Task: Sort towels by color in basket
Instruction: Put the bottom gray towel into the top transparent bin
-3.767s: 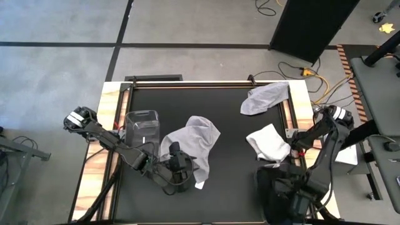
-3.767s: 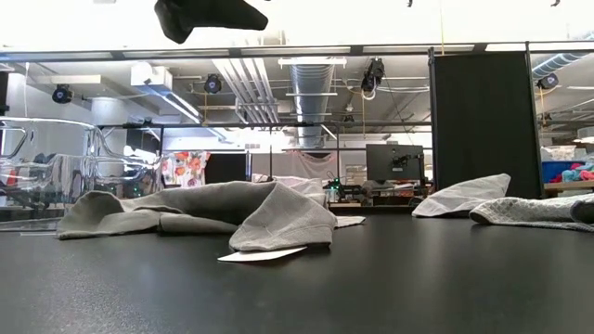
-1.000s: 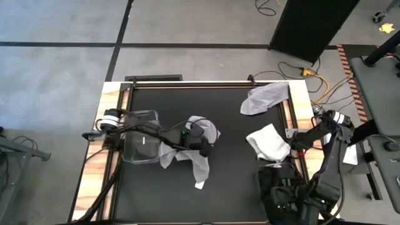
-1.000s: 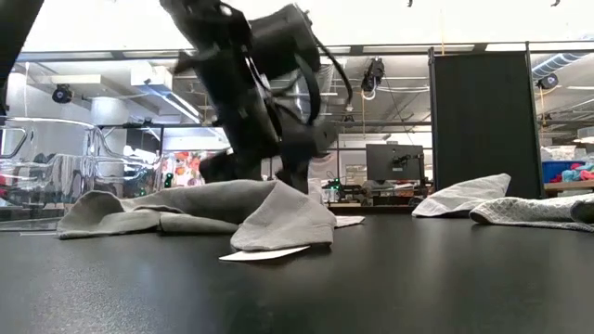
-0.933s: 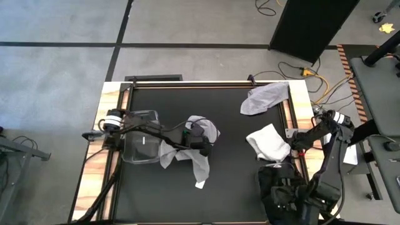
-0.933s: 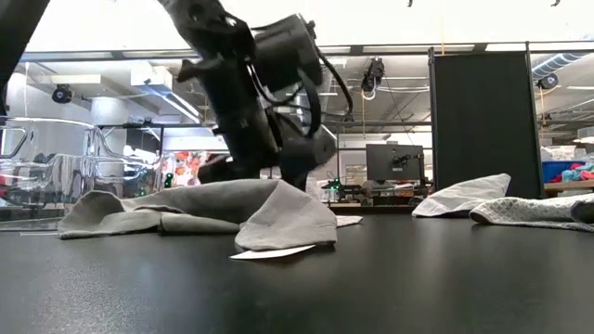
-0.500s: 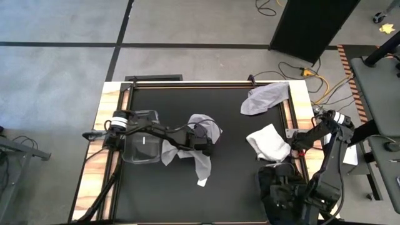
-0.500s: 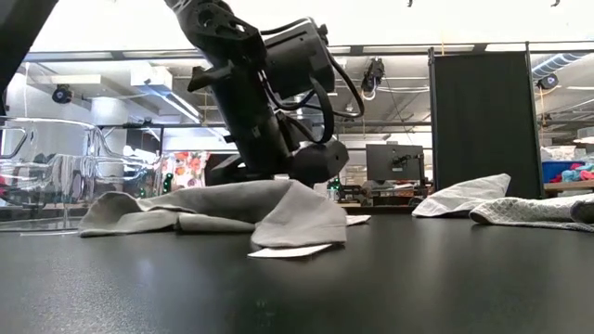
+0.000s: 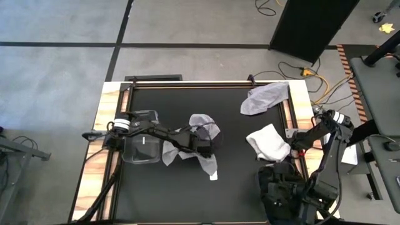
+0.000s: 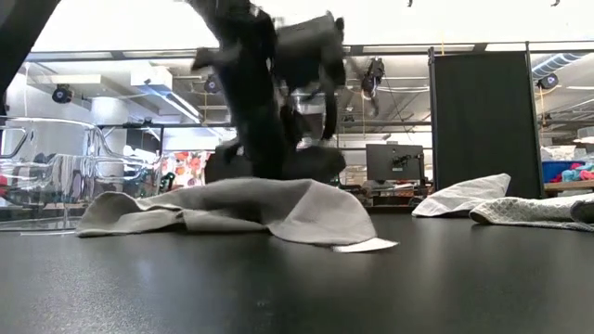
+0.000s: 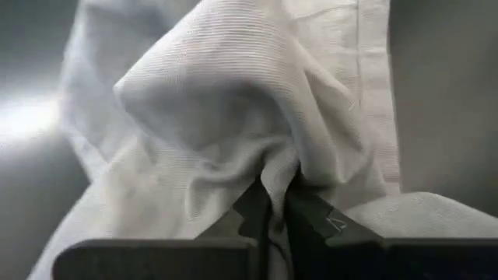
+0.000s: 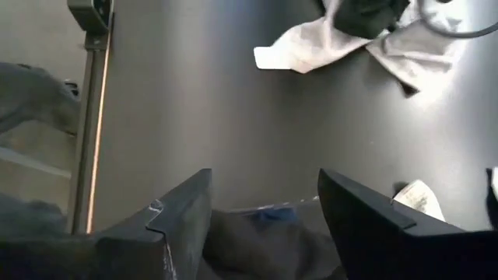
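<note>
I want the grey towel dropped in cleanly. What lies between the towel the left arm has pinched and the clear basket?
Nothing visible does. The left gripper is shut on the grey towel, whose near edge lies beside the clear basket; only bare black table shows there.

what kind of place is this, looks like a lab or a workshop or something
Most likely a robotics lab or workshop. The low view shows exposed ceiling ducts and a monitor behind the black table; the high view shows bare concrete floor with loose cables and a black partition.
</note>
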Tool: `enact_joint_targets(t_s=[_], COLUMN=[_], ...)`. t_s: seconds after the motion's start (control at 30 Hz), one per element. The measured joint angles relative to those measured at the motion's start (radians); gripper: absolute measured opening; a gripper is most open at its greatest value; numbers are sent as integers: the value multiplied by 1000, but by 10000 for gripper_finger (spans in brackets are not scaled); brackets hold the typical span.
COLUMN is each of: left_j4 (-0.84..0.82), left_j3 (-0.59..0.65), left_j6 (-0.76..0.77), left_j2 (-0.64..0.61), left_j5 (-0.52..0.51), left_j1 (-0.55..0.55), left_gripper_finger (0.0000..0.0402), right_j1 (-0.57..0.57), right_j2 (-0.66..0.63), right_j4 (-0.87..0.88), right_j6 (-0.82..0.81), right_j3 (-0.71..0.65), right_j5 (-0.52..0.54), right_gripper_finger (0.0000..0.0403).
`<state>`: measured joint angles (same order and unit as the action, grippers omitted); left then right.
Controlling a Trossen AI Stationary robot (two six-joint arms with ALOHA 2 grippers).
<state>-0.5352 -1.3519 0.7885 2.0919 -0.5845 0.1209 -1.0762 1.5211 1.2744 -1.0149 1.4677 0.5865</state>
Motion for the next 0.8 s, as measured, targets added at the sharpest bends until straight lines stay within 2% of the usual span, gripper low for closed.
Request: enact_joint_targets(t_s=[0.13,0.23,0.33,0.47,0.53,0.67,0.77,0.8], left_j4=[-163,-331,-470,-585,-668,-878,-1041,-1034], left_j3=[-113,-192,-232,-235,-231,-229,-229,-222], left_j6=[-41,-45,-17,44,96,313,441,447], left_j2=[-23,-49,-86,-196,-247,-372,-447,-470], left_j5=[-135,-286,-416,-563,-646,-802,-826,-821], left_j1=[44,77,118,187,228,341,423,444], left_gripper_finger=[4,5,3,2,2,2,2,2], right_j1=[14,29,49,79,90,99,97,95], right_j2=[0,0,0,0,0,3,12,18], right_j4=[1,1,-1,-7,-9,-37,-76,-85], right_j6=[8,8,8,6,5,-7,-7,-7], right_j3=[0,0,0,0,0,-3,-11,-11], right_j5=[36,82,132,150,151,151,150,150], right_gripper_finger=[220,216,215,216,215,209,204,203])
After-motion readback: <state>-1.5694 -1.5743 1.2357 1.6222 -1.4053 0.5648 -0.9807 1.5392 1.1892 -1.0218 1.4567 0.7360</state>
